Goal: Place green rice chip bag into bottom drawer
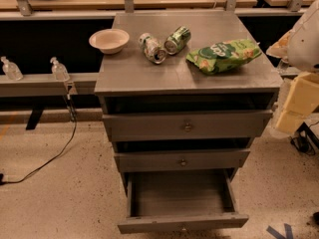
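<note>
The bottom drawer is pulled out with nothing in it, ready for the bag to go in. The green chip bag lies flat on the cabinet top near its right edge, with two cans and a bowl further left. The gripper hangs just past that right edge, close to the bag, likely to grab it; it is open.

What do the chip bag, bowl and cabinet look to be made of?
Green rice chip bag: thin plastic film, seemingly; crinkled and glossy. Bowl: matte, pale, perhaps paper or plastic. Cabinet, including the open bottom drawer: grey metal by its dull sheen. The gripper is in view at right.
</note>
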You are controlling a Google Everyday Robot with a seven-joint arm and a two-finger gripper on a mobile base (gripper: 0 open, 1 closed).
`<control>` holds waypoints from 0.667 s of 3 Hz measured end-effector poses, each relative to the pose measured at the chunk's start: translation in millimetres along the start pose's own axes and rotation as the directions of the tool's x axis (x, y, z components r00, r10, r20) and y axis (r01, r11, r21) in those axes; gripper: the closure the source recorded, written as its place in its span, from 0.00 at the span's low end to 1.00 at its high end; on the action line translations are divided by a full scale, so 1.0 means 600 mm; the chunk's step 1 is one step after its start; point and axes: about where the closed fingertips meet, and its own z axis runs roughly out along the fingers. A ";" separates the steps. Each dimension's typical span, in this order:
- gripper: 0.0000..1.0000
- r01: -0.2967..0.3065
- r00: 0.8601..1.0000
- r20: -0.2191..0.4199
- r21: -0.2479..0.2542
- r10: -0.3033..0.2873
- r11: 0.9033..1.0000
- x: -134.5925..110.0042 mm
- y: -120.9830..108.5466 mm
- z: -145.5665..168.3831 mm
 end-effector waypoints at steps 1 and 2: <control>0.00 0.000 1.000 0.000 0.000 0.000 1.000 0.000 0.000 0.000; 0.00 0.030 0.999 0.019 0.036 -0.031 0.999 -0.004 -0.036 0.008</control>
